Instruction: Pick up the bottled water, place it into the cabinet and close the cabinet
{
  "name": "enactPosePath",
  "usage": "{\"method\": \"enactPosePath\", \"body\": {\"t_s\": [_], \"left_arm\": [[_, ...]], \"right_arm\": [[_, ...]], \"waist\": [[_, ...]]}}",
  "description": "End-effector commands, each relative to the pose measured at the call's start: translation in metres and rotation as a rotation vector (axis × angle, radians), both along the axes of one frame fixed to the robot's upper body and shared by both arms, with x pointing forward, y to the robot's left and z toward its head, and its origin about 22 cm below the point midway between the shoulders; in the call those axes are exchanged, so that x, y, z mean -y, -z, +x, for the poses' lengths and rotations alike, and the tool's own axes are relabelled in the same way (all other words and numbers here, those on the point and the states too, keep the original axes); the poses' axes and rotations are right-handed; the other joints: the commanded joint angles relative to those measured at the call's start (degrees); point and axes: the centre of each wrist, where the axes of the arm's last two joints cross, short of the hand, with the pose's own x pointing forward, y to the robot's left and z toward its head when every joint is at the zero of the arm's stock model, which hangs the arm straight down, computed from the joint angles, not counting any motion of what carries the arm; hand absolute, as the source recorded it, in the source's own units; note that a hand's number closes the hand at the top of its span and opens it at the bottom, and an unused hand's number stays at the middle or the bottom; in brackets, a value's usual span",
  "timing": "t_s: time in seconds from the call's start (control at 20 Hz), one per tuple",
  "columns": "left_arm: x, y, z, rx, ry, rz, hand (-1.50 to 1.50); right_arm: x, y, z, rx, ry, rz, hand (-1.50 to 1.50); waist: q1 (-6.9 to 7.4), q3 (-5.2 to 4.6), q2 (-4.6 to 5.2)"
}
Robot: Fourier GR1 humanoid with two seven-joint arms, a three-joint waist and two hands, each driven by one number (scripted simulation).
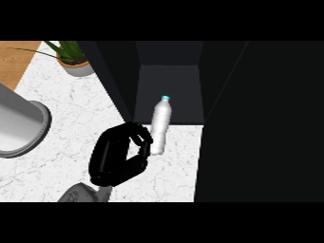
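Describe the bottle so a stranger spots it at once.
Find the open black cabinet at the white counter's right. At its mouth, right of the left hand, is the bottle: slim, white, blue-capped, unlike the wide grey cylinder far left.

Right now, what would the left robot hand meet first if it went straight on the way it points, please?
Probably the bottled water, right beside the left robot hand at the open cabinet; contact is unclear.
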Motion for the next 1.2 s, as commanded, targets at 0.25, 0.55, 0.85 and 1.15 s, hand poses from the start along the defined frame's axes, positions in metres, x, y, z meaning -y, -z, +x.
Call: {"method": "enactPosePath", "body": {"t_s": [0.25, 0.55, 0.85, 1.15], "left_arm": [[-0.057, -0.017, -0.038, 0.01, -0.109, -0.013, -1.5], [-0.094, -0.02, -0.054, -0.016, -0.144, -0.069, -1.5], [-0.119, -0.014, -0.069, -0.05, -0.153, -0.091, -1.5], [-0.138, -0.026, -0.084, -0.048, -0.118, -0.09, -1.5]], "right_arm": [[-0.013, -0.041, -0.007, 0.095, -0.224, -0.134, 1.5], [-0.026, -0.048, -0.012, 0.031, -0.382, -0.118, 1.5], [-0.039, -0.046, -0.005, 0.078, -0.497, -0.151, 1.5], [-0.049, -0.044, -0.001, 0.062, -0.533, -0.118, 1.5]], "waist": [[-0.16, 0.14, -0.33], [0.24, -0.06, -0.32], [1.65, -0.39, -0.5], [3.45, -0.54, -0.41]]}}
